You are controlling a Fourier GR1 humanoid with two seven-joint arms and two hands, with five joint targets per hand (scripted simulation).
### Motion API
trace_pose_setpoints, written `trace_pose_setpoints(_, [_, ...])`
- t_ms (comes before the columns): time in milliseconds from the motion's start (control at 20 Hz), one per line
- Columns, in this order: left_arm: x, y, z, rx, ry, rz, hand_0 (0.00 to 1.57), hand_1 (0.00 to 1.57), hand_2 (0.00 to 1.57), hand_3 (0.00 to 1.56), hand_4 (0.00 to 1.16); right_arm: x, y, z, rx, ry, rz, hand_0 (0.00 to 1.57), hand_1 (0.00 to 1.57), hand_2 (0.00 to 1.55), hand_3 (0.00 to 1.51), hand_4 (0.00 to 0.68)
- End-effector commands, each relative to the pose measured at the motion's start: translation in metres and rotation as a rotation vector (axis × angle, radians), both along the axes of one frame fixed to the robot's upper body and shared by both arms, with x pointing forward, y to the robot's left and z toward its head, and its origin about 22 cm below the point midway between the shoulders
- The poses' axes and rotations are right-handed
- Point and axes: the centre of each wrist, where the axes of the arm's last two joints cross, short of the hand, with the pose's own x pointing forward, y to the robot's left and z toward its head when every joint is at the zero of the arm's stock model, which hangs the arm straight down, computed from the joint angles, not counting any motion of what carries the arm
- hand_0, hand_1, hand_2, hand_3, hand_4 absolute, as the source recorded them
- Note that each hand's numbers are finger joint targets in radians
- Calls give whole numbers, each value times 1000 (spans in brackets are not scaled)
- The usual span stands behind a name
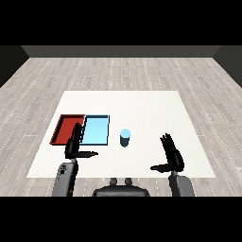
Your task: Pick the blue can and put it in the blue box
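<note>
My right hand (173,156) hangs released, fingers straight, holding nothing; my left hand (75,144) likewise. The blue can (125,137) stands upright on the table (151,108) at 10 o'clock from the right hand, just beside the blue tray (97,130). Nothing done: grasp and placing remain.

Two grey forearms are showing at the near edge of the white table (189,108), one toward each of its near corners. Each is looking like a smooth, rounded sleeve of plain mid-grey. The left forearm (64,178) is carrying a darker panel near its wrist with small marks on it, too fine to read. The right forearm (182,185) is appearing darker, a charcoal grey. Each arm is ending in a black hand: the left hand (74,145) and the right hand (173,157) are both showing slim black fingers and a separate black thumb, matte and unmarked.
</note>
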Motion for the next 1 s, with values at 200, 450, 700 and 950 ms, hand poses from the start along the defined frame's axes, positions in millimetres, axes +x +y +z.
trace_pose_setpoints(200, [0,25,-3,-53,-44,8,0,0,0,0,0,12,10,-1,24,50,10,0,0,0,0,0])
trace_pose_setpoints(450, [-3,2,13,-45,-36,30,0,0,0,0,0,31,19,-20,42,97,6,0,0,0,0,0])
trace_pose_setpoints(700, [-4,10,4,-46,-35,20,0,0,0,0,0,62,43,-13,103,123,10,0,0,0,0,0])
trace_pose_setpoints(950, [-19,3,0,-36,-37,7,0,0,0,0,0,83,71,-5,143,148,-14,0,0,0,0,0])
